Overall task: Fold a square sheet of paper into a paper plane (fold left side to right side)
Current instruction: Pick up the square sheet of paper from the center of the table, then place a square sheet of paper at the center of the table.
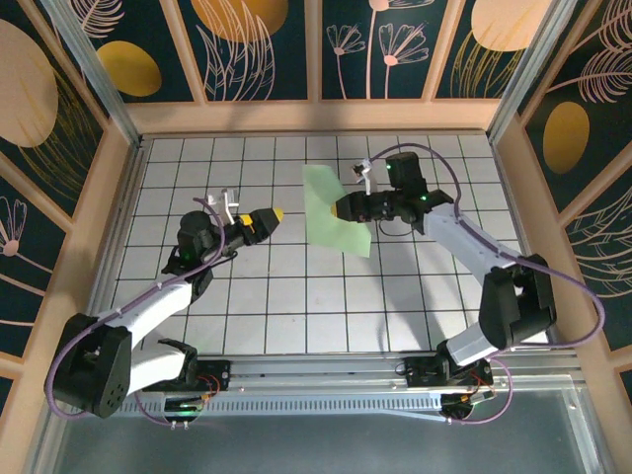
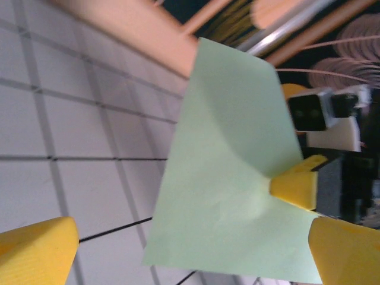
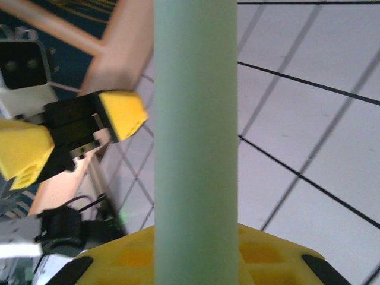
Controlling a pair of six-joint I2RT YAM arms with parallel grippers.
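Sheet of paper (image 3: 196, 136), ends off-frame

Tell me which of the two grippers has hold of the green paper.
The right gripper: its fingers pinch the edge of the sheet of paper. The left gripper hangs open and empty, apart from the sheet.

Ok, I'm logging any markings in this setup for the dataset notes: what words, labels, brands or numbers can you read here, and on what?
No readable text: none in any view.
The sheet of paper is plain pale green, with no print.
The wall panels carry only flower and leaf drawings, no letters.
The left gripper and right gripper show no markings.
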